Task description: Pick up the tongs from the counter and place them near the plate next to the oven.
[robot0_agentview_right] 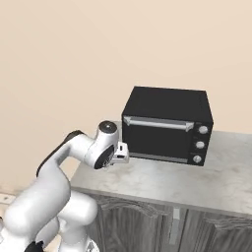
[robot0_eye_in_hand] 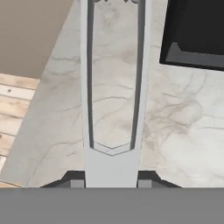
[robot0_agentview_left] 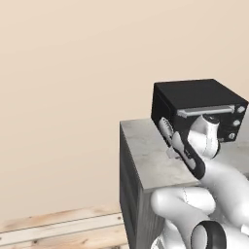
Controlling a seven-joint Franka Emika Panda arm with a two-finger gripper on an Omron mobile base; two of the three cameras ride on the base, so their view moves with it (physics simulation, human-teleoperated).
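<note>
In the hand view, nearest the camera, the gripper [robot0_eye_in_hand: 111,183] was clamped on the hinged end of the tongs [robot0_eye_in_hand: 112,87], one dark fingertip pressed against each side of the flat grey base. From that hold the two slim arms ran away toward twelve o'clock, splayed slightly, their ridged tips just reaching the top edge. Beneath them lay the counter [robot0_eye_in_hand: 175,131], marbled pale grey, with its edge and the wooden floor [robot0_eye_in_hand: 17,113] falling away at nine o'clock.

The hold sat at the very end of a long lever, so any quick swing could have twisted the tongs in the fingers or let them slip out. The free tips pointed ahead of the hand and would have struck first.

Farther off, at one o'clock in the hand view, stood the black oven [robot0_eye_in_hand: 194,33], close beside the arms of the tongs. A turn to that side risked knocking the tips against its front. In the right base view the gripper [robot0_agentview_right: 119,153] sat at nine o'clock of the oven [robot0_agentview_right: 167,125], near the counter's left end, so a drop there could have gone over the edge.

The plate could not be made out, so the set-down spot was probably beyond the oven, though that was a guess.
</note>
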